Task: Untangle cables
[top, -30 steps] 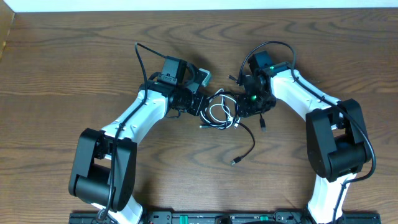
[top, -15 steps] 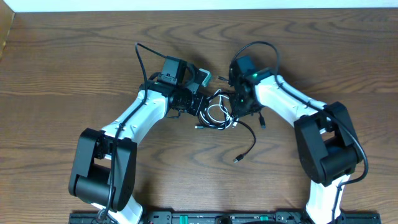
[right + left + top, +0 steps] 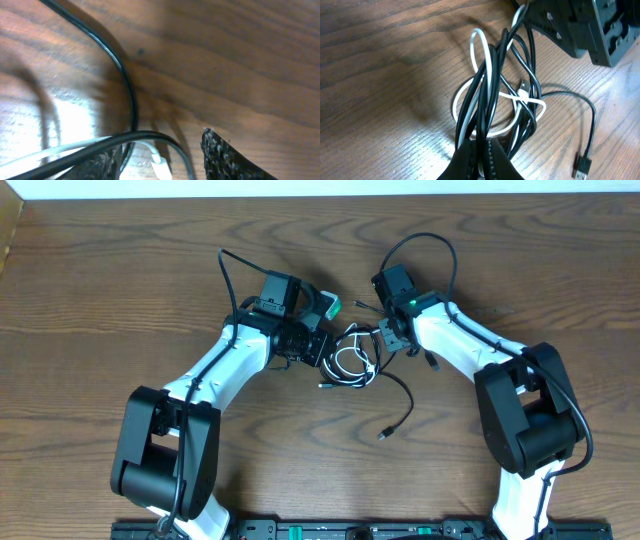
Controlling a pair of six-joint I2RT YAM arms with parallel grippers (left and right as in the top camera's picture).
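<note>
The black cable point(image 3: 400, 395) and the white cable point(image 3: 346, 361) lie knotted together between my two arms. My left gripper point(image 3: 322, 350) is shut on several strands of the bundle. In the left wrist view point(image 3: 485, 162) its black fingers pinch black strands point(image 3: 522, 60) and a white loop point(image 3: 476, 33). My right gripper point(image 3: 385, 340) sits at the right side of the tangle. In the right wrist view point(image 3: 162, 160) it is open, its fingers point(image 3: 225, 157) apart. A black strand point(image 3: 122, 67) and a white plug point(image 3: 160, 167) pass loosely between them.
The black cable's loose tail runs toward the table's front and ends in a plug point(image 3: 384, 434), seen again in the left wrist view point(image 3: 581, 164). The arms' own thick black wires arc above each wrist point(image 3: 425, 242). Bare wooden table point(image 3: 120, 300) surrounds the tangle.
My right gripper has turned and moved forward a little, and its jaws have widened slightly. The black tail shifted a bit. The left arm has not moved.
</note>
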